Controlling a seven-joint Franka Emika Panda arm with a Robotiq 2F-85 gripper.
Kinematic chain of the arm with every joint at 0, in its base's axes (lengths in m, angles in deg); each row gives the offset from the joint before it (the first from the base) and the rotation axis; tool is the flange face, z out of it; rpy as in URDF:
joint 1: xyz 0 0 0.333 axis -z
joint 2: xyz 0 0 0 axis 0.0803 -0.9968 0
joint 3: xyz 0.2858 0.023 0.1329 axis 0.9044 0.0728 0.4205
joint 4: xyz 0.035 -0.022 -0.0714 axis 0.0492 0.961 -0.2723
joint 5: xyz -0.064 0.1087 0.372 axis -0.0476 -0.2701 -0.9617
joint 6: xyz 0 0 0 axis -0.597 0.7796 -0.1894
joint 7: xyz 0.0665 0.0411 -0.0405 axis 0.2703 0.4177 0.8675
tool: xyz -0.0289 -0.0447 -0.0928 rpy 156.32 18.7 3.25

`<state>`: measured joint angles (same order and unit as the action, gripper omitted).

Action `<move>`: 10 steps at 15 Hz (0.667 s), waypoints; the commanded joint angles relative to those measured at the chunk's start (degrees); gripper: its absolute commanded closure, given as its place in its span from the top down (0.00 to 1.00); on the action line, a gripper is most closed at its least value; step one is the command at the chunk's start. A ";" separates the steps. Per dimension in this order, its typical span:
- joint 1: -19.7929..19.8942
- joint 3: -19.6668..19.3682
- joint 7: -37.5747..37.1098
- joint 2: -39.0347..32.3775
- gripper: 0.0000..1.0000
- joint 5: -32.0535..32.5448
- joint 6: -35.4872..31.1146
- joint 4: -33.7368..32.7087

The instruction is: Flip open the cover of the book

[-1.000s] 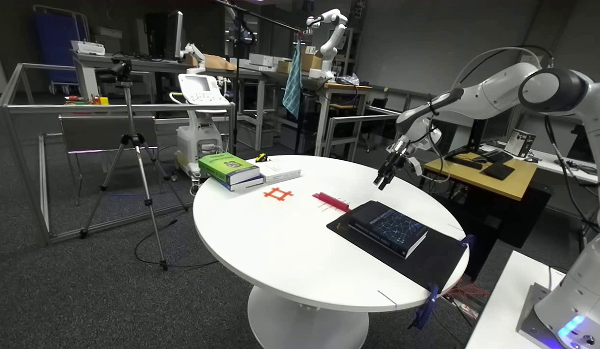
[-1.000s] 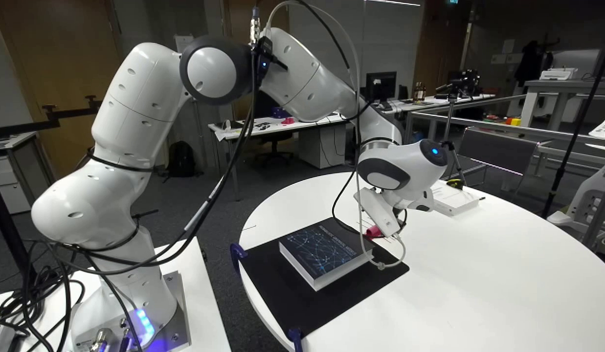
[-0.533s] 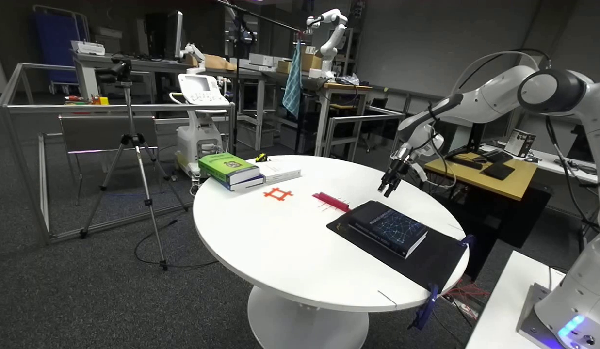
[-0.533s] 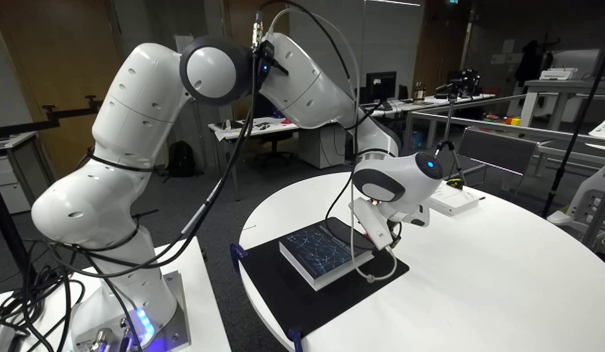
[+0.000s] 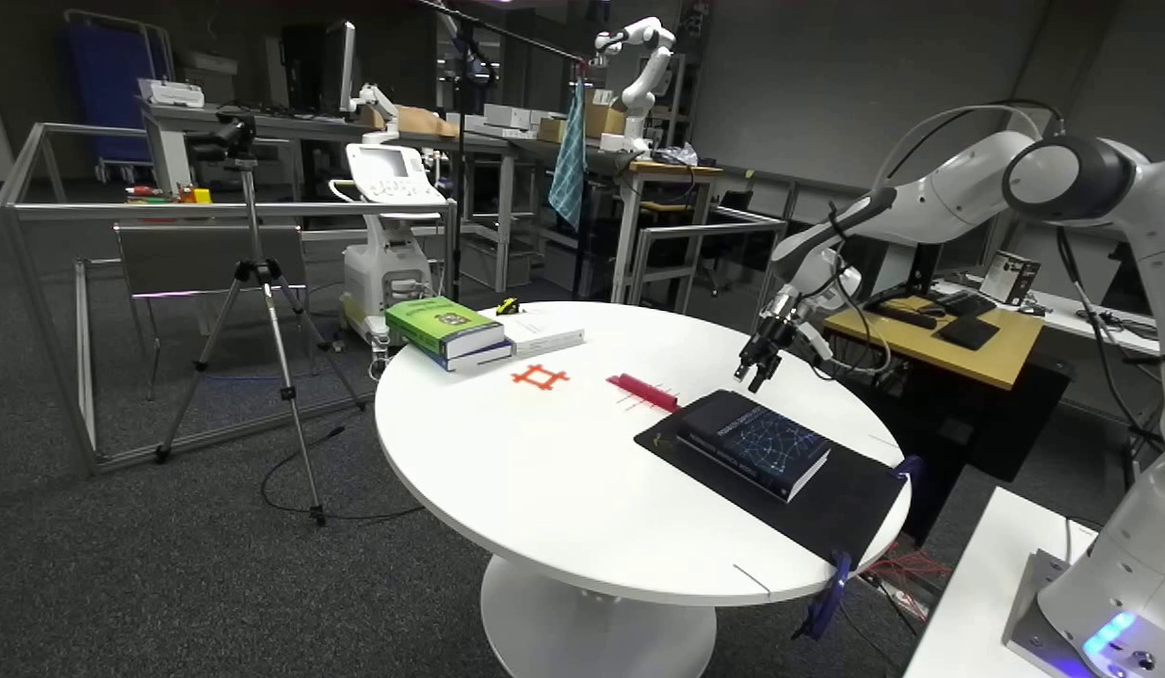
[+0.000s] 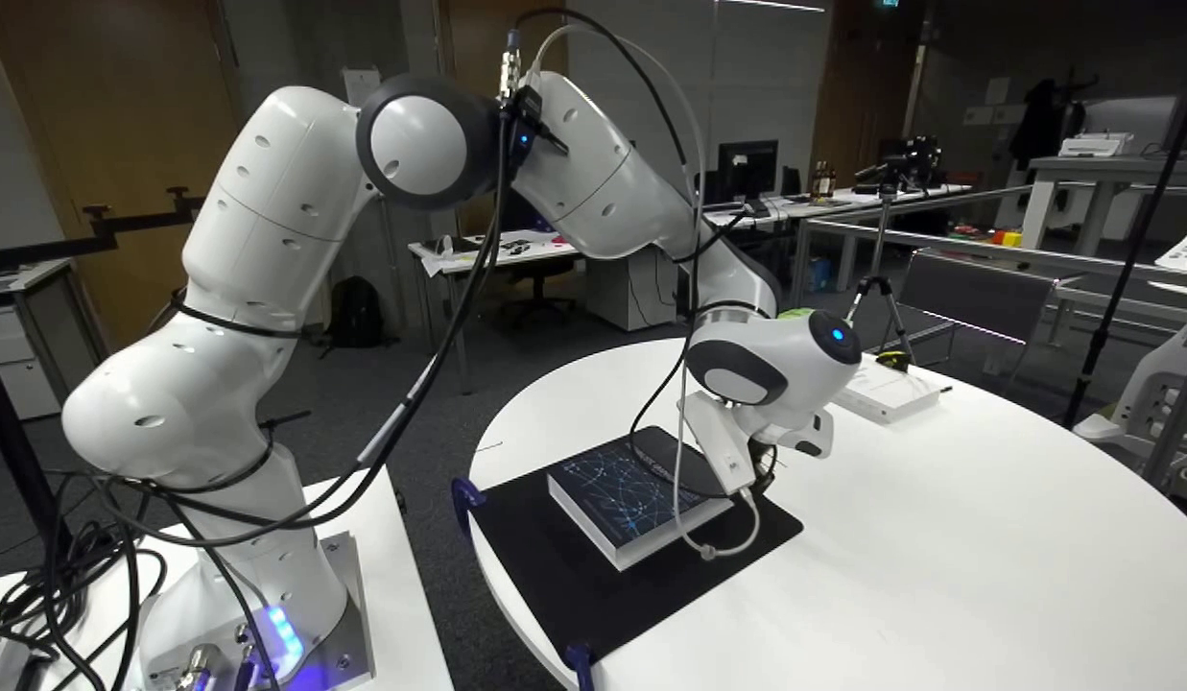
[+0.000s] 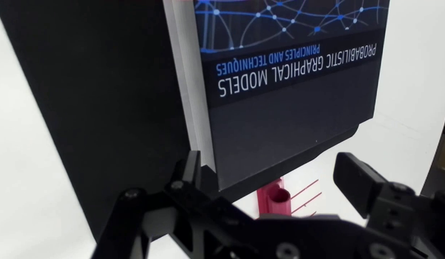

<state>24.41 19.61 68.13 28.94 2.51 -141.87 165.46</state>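
Observation:
The book [image 5: 723, 460] lies flat and shut on the black mat [image 5: 846, 508]. Its dark navy cover [image 5: 775, 443], with a blue network pattern, is down on the pages; it also shows in an exterior view [image 6: 617, 489]. In the wrist view the cover [image 7: 287, 118] has its title upside down, and the white page edge [image 7: 193, 90] faces left. My gripper [image 5: 749, 380] is open and empty above the table by the book's title end. In the wrist view the gripper's [image 7: 269, 158] left finger overlaps the page-edge corner; contact cannot be told. The fingers are mostly hidden in an exterior view [image 6: 766, 465].
A pink tube-like piece [image 5: 648, 391] lies beside the mat, also in the wrist view [image 7: 278, 201]. An orange frame [image 5: 541, 377], a green book [image 5: 445, 325] and a white book [image 5: 544, 334] lie farther off. Blue clamps [image 5: 825, 598] hold the mat at the table edge.
The gripper has come down and toward the book, and its fingers are still wide open. The book, cover and mat have not moved.

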 commanded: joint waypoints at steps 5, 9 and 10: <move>-0.74 0.35 -0.51 -1.57 1.00 0.50 -0.06 -0.22; -0.97 0.77 -0.72 -1.45 1.00 0.60 0.97 -0.20; -1.09 0.85 -0.58 -1.27 1.00 0.57 0.80 -0.07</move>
<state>23.43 20.12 68.14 26.84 2.53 -141.83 165.41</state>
